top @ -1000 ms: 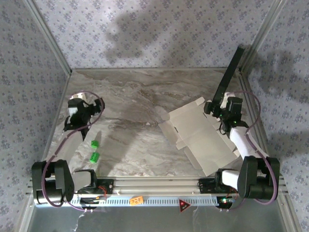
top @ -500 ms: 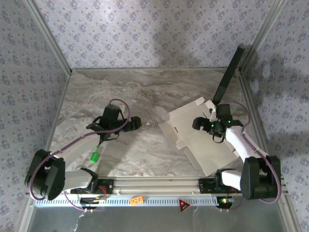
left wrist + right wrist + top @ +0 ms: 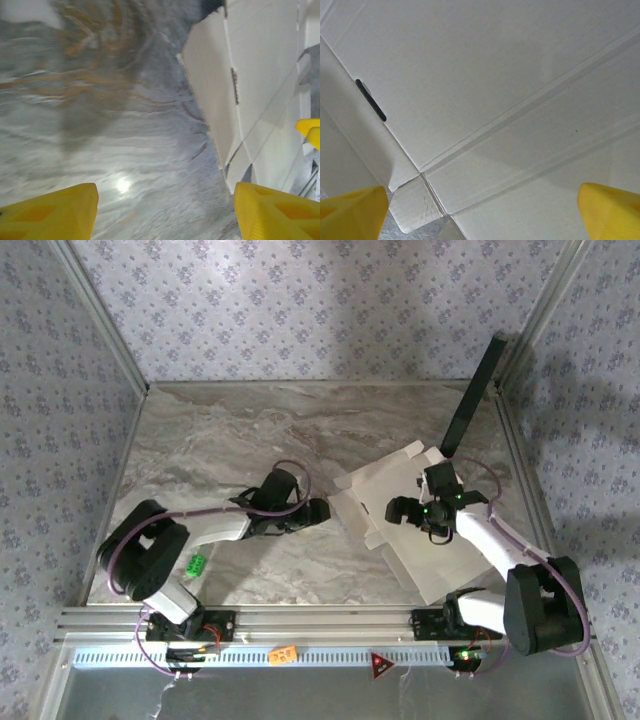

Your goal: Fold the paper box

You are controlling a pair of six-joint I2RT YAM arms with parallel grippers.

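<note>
Beige card, unfolded: the box (image 3: 425,562) is laid flat on the marble table (image 3: 220,430), right of centre. Its long axis is run from far-left to near-right in the top view.

The right gripper (image 3: 397,510) is held directly over the sheet's left half. Its jaws are spread wide and nothing is held. In its wrist view, creases and a slot are seen below the fingers.

The left gripper (image 3: 318,510) is placed just beside the sheet's left edge, not touching it. Its jaws are parted, with nothing but bare table between them. The box edge is seen ahead and to the right of these jaws.

The right arm is judged nearer. A short reach rightward is judged needed for the left jaws to get a flap.
</note>
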